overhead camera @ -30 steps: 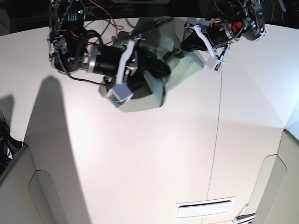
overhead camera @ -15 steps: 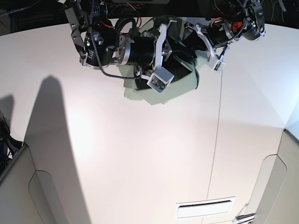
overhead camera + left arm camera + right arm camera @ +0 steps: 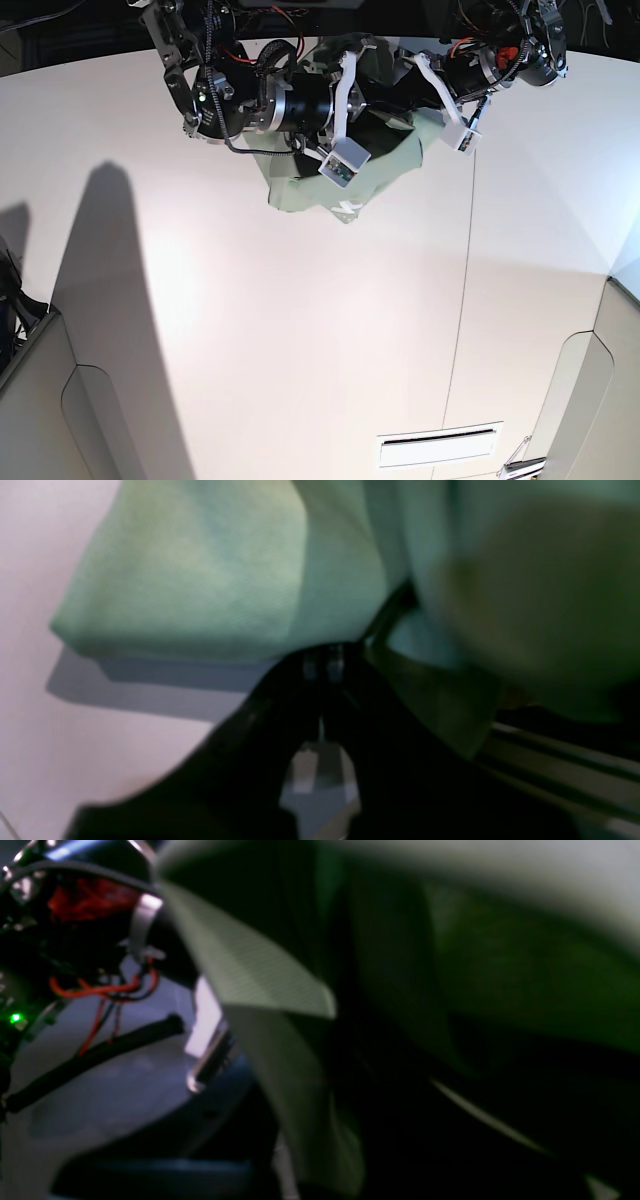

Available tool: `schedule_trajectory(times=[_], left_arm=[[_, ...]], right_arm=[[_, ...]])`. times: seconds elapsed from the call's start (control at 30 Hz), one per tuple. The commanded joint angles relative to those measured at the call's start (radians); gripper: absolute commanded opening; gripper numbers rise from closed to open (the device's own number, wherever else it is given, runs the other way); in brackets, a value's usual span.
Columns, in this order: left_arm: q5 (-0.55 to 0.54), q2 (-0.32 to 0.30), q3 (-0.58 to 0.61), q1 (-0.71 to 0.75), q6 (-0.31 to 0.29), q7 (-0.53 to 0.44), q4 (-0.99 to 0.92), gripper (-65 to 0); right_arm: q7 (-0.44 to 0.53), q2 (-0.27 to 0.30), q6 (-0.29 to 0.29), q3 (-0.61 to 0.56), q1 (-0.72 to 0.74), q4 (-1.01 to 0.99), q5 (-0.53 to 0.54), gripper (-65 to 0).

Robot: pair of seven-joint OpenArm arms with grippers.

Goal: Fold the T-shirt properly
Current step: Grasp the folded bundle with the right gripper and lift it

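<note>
No text, label, brand, number or sign can be read in any view; the pictures are too blurred or too small.

T-shirt (image 3: pixel 385 172): pale sage-green, plain, soft thin knit, bunched and held up by both grippers over far side of white table (image 3: pixel 300 330), partly hidden under both arms; thick rounded fold edge (image 3: pixel 165 630) above tabletop in left wrist view; close-up folds blurred in right wrist view

black arms (image 3: pixel 300 100) with white camera brackets (image 3: pixel 345 160), red and black cables (image 3: pixel 100 990)
</note>
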Motion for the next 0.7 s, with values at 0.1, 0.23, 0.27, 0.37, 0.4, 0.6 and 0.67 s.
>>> schedule_trajectory(times=[0.1,0.23,0.27,0.37,0.4,0.6,0.67], left_arm=[[-0.027,-0.003,-0.007,-0.002,-0.003,0.002,0.082,-65.0],[-0.027,-0.003,-0.046,-0.001,-0.003,0.005,0.162,-65.0],[-0.027,-0.003,-0.062,0.002,-0.003,0.005,0.181,-65.0],[-0.027,-0.003,-0.122,0.005,-0.003,0.006,0.225,-65.0],[-0.028,-0.003,-0.145,0.004,-0.003,0.008,0.237,-65.0],[-0.079,-0.003,-0.304,0.004,-0.003,0.008,0.276,-65.0],[-0.123,-0.003,-0.352,0.004,-0.002,0.009,0.276,-65.0]], right_arm=[[0.024,-0.008,0.008,-0.002,0.011,0.012,0.039,-65.0],[0.026,-0.023,0.007,-0.002,0.013,0.012,0.039,-65.0],[0.026,-0.028,0.007,-0.002,0.013,0.012,0.041,-65.0],[0.026,-0.045,0.007,-0.002,0.013,0.012,0.054,-65.0],[0.026,-0.049,0.007,-0.002,0.013,0.012,0.064,-65.0],[0.023,-0.09,0.007,-0.002,0.013,0.012,0.068,-65.0],[0.022,-0.105,-0.002,-0.003,0.013,0.012,0.063,-65.0]])
